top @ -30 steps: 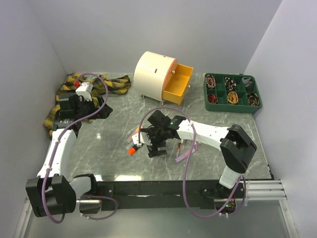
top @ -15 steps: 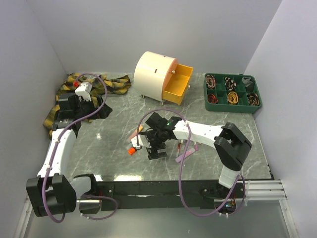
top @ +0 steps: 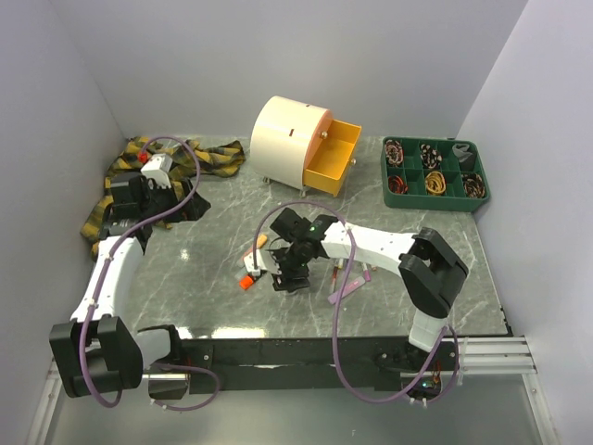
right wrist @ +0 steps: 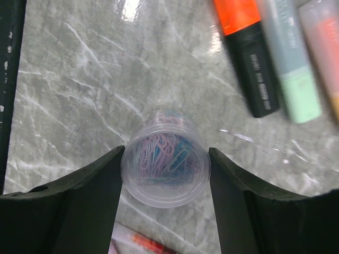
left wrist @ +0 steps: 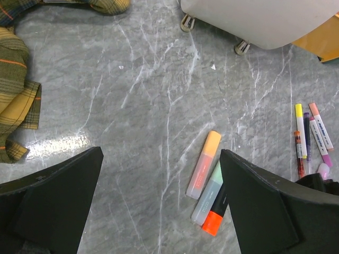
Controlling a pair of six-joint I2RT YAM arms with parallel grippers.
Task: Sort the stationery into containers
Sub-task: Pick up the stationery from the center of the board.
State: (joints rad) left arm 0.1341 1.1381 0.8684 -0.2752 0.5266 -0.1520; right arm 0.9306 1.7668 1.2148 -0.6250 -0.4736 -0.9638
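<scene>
A small round tub (right wrist: 164, 170), clear and full of coloured paper clips, stands on the marble between my right gripper's fingers. The right gripper (right wrist: 165, 156) (top: 291, 274) is shut on it, both pads against its sides. Beside it lie three highlighters: orange (left wrist: 204, 163), green (left wrist: 210, 191) and black-and-orange (right wrist: 254, 63) (left wrist: 216, 211). Thin pens (left wrist: 308, 138) (top: 349, 271) lie to their right. My left gripper (left wrist: 160, 156) (top: 188, 208) hangs open and empty over bare marble at the left. The cream cabinet (top: 289, 139) has its orange drawer (top: 335, 159) pulled out. The green tray (top: 434, 207) sits at the back right.
A yellow-black plaid cloth (top: 139, 167) (left wrist: 16, 90) is bunched at the back left, under the left arm. Coiled bands fill most tray compartments. The right arm's purple cable loops over the pens. Grey walls close in on three sides.
My right gripper has moved slightly left and down, and its jaws have closed from wide open onto the round tub. The left arm has barely moved.
</scene>
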